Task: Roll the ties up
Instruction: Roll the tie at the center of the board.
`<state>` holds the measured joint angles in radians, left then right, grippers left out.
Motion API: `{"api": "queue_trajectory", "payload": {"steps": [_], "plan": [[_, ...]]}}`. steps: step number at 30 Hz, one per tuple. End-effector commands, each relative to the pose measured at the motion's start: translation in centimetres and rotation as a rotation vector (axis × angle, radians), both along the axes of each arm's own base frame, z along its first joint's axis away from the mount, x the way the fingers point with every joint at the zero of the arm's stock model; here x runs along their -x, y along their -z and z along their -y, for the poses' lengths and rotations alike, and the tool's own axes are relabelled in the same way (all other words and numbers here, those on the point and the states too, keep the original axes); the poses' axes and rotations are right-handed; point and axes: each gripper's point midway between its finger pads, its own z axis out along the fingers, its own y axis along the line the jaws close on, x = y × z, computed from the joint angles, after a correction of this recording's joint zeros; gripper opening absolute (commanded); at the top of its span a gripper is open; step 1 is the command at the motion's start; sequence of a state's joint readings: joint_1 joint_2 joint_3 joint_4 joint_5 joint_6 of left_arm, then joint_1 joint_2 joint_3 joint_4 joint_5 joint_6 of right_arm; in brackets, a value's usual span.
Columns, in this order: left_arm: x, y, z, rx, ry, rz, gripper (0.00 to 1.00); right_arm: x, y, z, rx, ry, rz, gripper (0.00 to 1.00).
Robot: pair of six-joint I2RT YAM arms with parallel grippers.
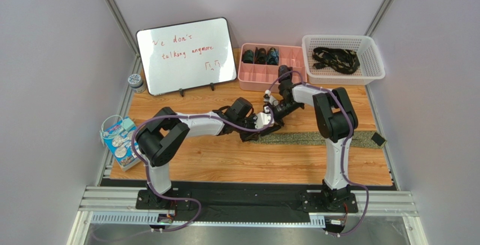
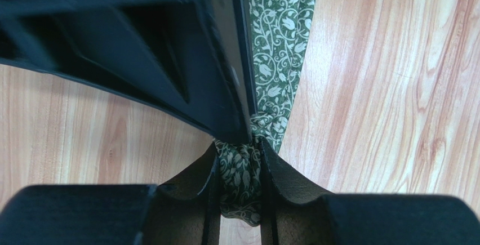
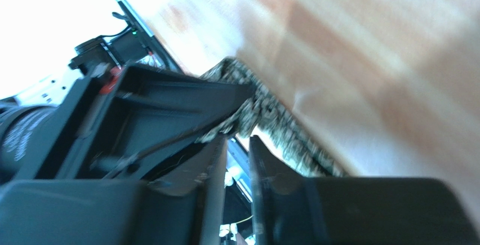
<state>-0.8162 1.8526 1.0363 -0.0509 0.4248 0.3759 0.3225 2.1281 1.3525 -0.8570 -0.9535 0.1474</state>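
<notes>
An olive-green tie (image 1: 321, 138) with a pale leaf pattern lies flat across the table, its black end (image 1: 378, 139) at the right. My left gripper (image 2: 239, 147) is shut on a bunched fold of the tie (image 2: 241, 180) at its left end. The rest of the tie runs straight away from the jaws (image 2: 279, 31). In the top view my left gripper (image 1: 260, 123) and right gripper (image 1: 270, 112) meet over that end. My right gripper (image 3: 238, 139) stands slightly open, nothing in the narrow gap, its tips close beside the tie (image 3: 270, 115).
At the back stand a pink tray (image 1: 270, 77) with rolled ties (image 1: 259, 56) in its compartments, a white basket (image 1: 374, 67) holding black ties (image 1: 336, 58), and a whiteboard (image 1: 189, 56). A small tin (image 1: 135, 81) and a packet (image 1: 119, 141) sit at the left edge.
</notes>
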Motion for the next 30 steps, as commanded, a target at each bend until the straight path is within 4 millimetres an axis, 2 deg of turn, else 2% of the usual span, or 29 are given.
{"api": "queue_trajectory", "payload": {"steps": [1,5,9,15,20,26,28,30], "plan": [[1.8,2.5,-2.2,-0.103,0.050,-0.026,0.18,-0.5,-4.5,-0.1,-0.081,0.005,0.071,0.30],[1.6,2.5,-1.9,-0.103,0.045,-0.031,0.18,-0.1,-4.7,0.0,-0.096,0.016,0.061,0.32],[1.5,2.4,-1.8,-0.102,0.043,-0.029,0.18,0.3,-5.0,-0.3,-0.110,0.016,0.057,0.41],[1.6,2.4,-1.8,-0.103,0.035,-0.038,0.18,0.6,-3.9,-1.1,-0.092,0.000,0.071,0.44],[1.7,2.5,-1.8,-0.104,0.028,-0.049,0.19,-0.1,-2.7,-1.7,-0.091,0.025,0.096,0.45],[1.7,2.4,-1.8,-0.099,0.023,-0.055,0.19,-0.3,-1.5,-2.4,-0.084,0.054,0.118,0.41],[1.8,2.5,-1.8,-0.102,0.023,-0.058,0.19,-0.4,-1.2,-2.5,-0.079,0.063,0.117,0.37],[1.7,2.5,-1.9,-0.105,0.022,-0.057,0.19,-0.6,-0.8,-2.4,-0.067,0.066,0.127,0.26]]}}
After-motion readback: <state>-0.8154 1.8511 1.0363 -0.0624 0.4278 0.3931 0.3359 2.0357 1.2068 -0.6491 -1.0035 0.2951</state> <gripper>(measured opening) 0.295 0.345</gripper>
